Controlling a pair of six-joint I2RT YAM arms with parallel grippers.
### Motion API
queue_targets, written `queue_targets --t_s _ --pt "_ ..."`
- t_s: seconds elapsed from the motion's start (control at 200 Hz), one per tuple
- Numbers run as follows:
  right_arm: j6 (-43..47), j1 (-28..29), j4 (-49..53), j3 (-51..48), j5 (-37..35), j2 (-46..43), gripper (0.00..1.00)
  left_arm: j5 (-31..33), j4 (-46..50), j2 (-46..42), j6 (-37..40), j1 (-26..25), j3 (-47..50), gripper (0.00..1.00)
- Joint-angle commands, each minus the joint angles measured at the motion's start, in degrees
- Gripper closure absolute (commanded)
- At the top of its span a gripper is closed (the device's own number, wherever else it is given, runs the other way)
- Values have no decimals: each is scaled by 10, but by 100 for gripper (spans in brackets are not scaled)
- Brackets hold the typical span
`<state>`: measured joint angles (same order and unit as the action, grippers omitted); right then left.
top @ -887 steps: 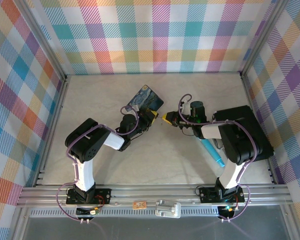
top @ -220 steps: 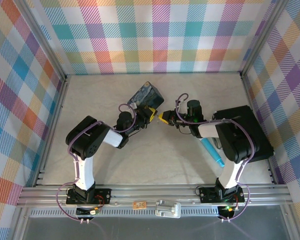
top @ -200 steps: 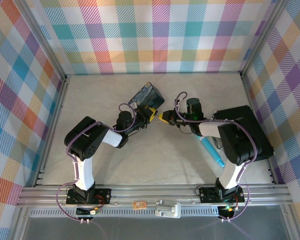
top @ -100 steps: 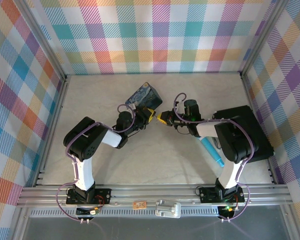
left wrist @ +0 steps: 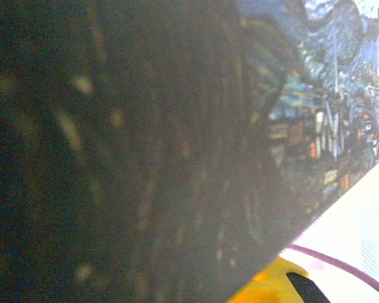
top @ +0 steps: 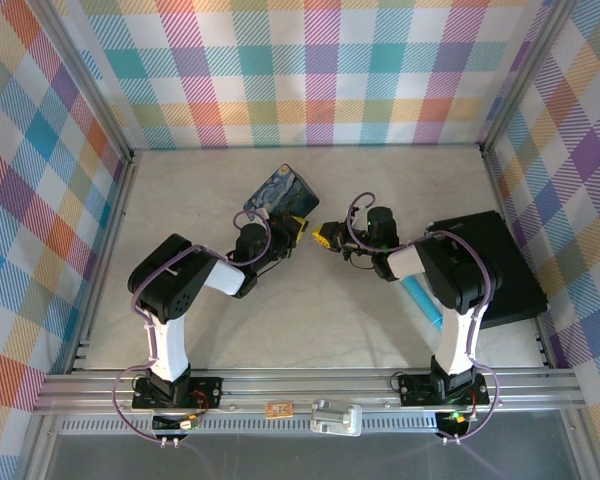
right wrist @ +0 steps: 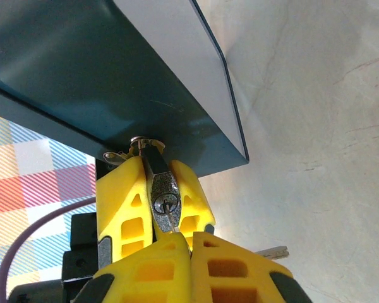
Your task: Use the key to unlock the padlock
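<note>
Left end effector (right wrist: pixel 156 175): clamps dark-grey metal padlock (right wrist: pixel 163 193)
Right end effector (right wrist: pixel 191 243): pinches thin pale key (right wrist: pixel 170 221)
Risk: skewed twist could bend it

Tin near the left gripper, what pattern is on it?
Dark blue swirls with yellow patches. The tin shows best in the top external view.

padlock (right wrist: pixel 164 188) at tin (right wrist: pixel 82 63) edge | key (right wrist: pixel 169 219) touching padlock | black case far right

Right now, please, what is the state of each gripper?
Left gripper: closed, holding the padlock.
Right gripper: closed, holding the key.
</note>
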<state>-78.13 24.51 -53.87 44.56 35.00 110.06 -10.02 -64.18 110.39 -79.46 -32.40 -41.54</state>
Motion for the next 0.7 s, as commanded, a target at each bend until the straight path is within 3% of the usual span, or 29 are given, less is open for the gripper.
queue_targets --t_s 0.0,0.085,0.315,0.53,0.615,0.695 --pt "69 0 12 30 -54 -9 100 -208 -52 -17 -3 -77 -11 100" --pt "100 -3 59 54 -34 -4 100 -227 -29 -24 8 -76 -10 100" --pt "60 1 16 74 -36 22 100 -260 -5 -27 27 -90 -17 100" --pt "51 2 17 60 -40 14 100 -240 18 -27 48 -89 -30 100" --pt "-23 -1 -36 42 -41 27 100 -235 7 -23 88 -86 -42 100" --pt "-147 -3 -130 22 -33 44 100 -237 -54 -9 116 -79 -41 100"
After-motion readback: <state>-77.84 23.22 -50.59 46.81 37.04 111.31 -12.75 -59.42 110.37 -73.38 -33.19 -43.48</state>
